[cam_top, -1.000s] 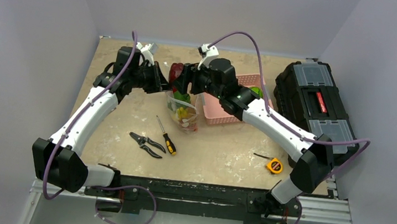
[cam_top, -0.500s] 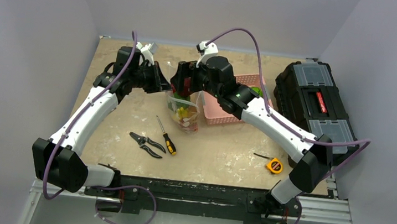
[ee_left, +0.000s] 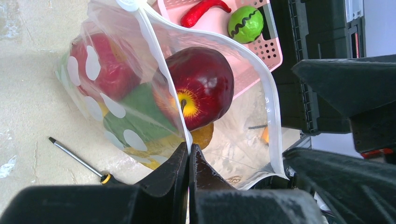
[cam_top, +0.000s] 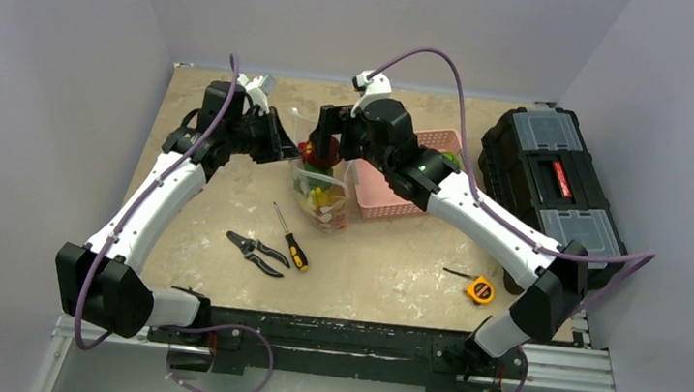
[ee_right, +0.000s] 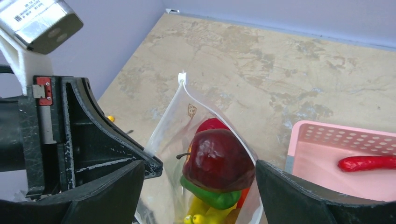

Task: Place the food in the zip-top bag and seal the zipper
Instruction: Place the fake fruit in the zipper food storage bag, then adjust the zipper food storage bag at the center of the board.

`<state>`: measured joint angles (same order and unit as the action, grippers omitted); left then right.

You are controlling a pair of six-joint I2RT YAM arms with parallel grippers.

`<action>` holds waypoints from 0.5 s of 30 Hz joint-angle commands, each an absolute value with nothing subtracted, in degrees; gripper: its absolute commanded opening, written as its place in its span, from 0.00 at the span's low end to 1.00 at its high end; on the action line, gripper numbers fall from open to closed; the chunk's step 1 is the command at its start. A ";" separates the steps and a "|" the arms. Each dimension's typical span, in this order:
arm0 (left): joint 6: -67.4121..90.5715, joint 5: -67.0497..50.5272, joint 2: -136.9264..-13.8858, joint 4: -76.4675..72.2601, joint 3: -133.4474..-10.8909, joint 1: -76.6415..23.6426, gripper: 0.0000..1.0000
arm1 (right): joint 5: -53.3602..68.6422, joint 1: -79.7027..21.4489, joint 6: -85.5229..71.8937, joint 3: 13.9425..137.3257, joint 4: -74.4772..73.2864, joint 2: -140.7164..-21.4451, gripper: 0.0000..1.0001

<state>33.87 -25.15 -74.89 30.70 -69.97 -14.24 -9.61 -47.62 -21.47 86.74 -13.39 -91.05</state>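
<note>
The clear dotted zip-top bag point(cam_top: 321, 198) stands open beside the pink basket point(cam_top: 391, 204). My left gripper point(cam_top: 285, 147) is shut on the bag's near rim, pinching the whitish zipper strip point(ee_left: 154, 46) between its closed jaws point(ee_left: 189, 150). A dark red apple point(ee_left: 201, 84) rests in the bag's mouth on a green pepper point(ee_right: 212, 196), with yellow and red food below. My right gripper point(ee_right: 200, 169) is open and empty just above the apple point(ee_right: 217, 158); it also shows in the top view point(cam_top: 322, 141). A red chilli point(ee_left: 203, 9) and a green piece point(ee_left: 246, 24) lie in the basket.
A black toolbox point(cam_top: 549, 178) stands at the right. A screwdriver point(cam_top: 292, 241) and pliers point(cam_top: 257, 253) lie in front of the bag. A yellow tape measure point(cam_top: 480, 289) lies at the front right. Walls close in the table's back and sides.
My right gripper brought the dark red apple over the bag's mouth, let it go and opened. The apple now sits in the bag. My left gripper kept its hold.
</note>
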 commanded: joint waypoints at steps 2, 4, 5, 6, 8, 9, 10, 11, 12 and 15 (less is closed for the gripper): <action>34.49 -26.23 -72.51 27.34 -71.10 -13.80 0.00 | -15.49 -47.90 -20.71 85.56 -13.61 -86.88 0.82; 34.45 -26.17 -72.48 27.33 -71.10 -13.77 0.00 | -16.51 -47.91 -20.28 84.56 -13.67 -86.39 0.78; 34.45 -26.19 -72.48 27.33 -71.07 -13.80 0.00 | -17.17 -47.90 -20.07 84.10 -13.78 -86.25 0.76; 34.45 -26.19 -72.58 27.27 -71.02 -13.80 0.00 | -17.67 -47.91 -19.76 83.67 -13.91 -86.15 0.75; 34.51 -26.19 -72.55 27.20 -71.02 -13.78 0.00 | -19.05 -47.90 -19.12 82.96 -14.52 -86.28 0.72; 34.55 -26.27 -72.53 27.20 -71.02 -13.80 0.00 | -19.75 -47.90 -19.01 82.63 -14.84 -86.47 0.72; 34.56 -26.28 -72.56 27.16 -70.97 -13.80 0.00 | -20.13 -47.92 -18.99 82.22 -14.92 -86.63 0.70; 34.57 -26.27 -72.59 27.16 -70.93 -13.80 0.00 | -20.08 -47.90 -19.00 81.75 -14.89 -86.82 0.70; 34.60 -26.21 -72.63 27.16 -70.97 -13.80 0.00 | -19.90 -47.92 -19.04 81.34 -14.86 -86.94 0.68; 34.56 -26.32 -72.84 27.16 -70.93 -13.77 0.00 | -18.85 -47.86 -19.86 79.93 -14.41 -87.73 0.59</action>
<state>33.87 -25.15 -74.65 30.65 -69.95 -14.24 -17.56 -47.62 -20.08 81.32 -15.03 -87.74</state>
